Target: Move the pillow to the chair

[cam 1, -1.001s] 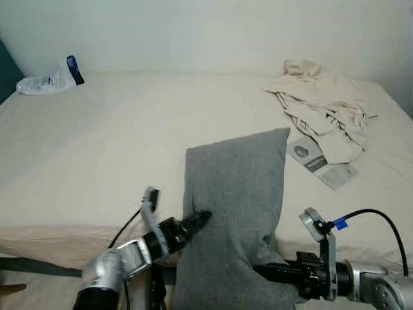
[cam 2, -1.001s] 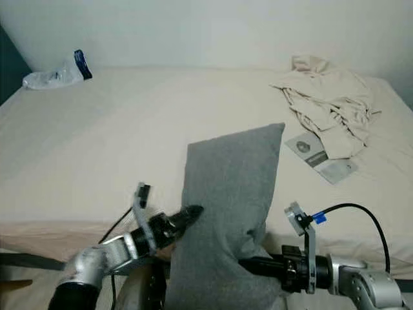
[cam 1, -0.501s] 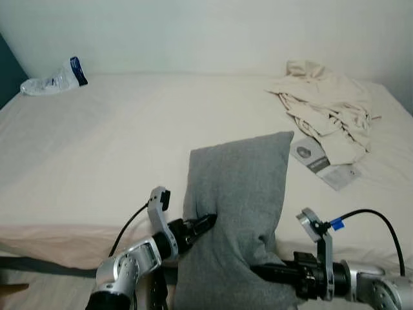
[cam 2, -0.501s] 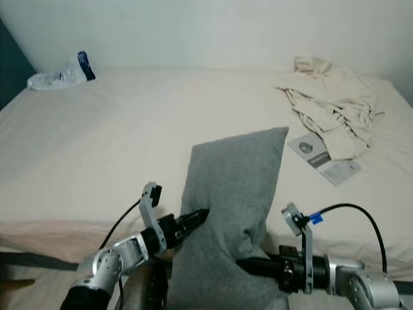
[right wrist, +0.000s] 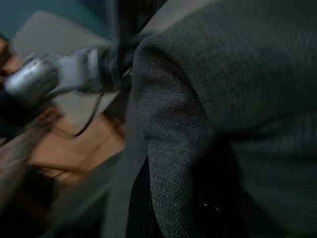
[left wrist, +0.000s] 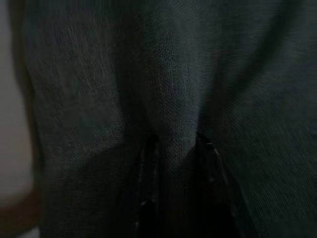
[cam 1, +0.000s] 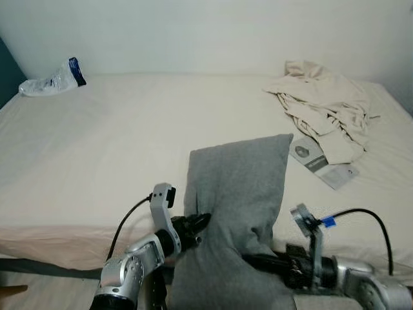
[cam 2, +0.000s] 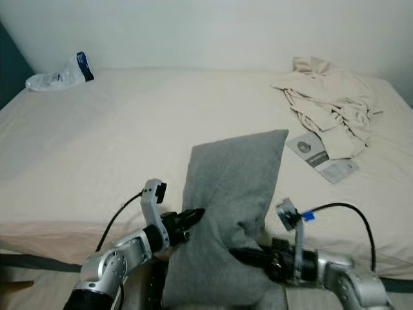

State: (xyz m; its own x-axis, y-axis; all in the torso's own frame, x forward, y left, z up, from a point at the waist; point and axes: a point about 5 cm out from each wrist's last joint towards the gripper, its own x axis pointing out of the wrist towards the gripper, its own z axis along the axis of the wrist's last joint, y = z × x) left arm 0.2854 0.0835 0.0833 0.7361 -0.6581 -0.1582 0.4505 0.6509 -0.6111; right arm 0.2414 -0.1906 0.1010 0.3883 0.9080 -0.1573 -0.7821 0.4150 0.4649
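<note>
Grey pillow (cam 1: 235, 213) upright at the near edge of the bed (cam 1: 97, 148), pinched from both sides, left gripper (cam 1: 199, 223) and right gripper (cam 2: 242, 256) jaws closed on fabric; carry to chair not yet done.

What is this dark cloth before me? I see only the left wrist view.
Observer: A grey pillow, standing at the near edge of a bed. Your left gripper pinches its left side.
Operator: And the other arm?
Observer: The right gripper pushes into the pillow's lower right side.
Operator: Is anything else on the bed?
Observer: Far from the pillow: a crumpled cloth, a booklet, a plastic bag.
</note>
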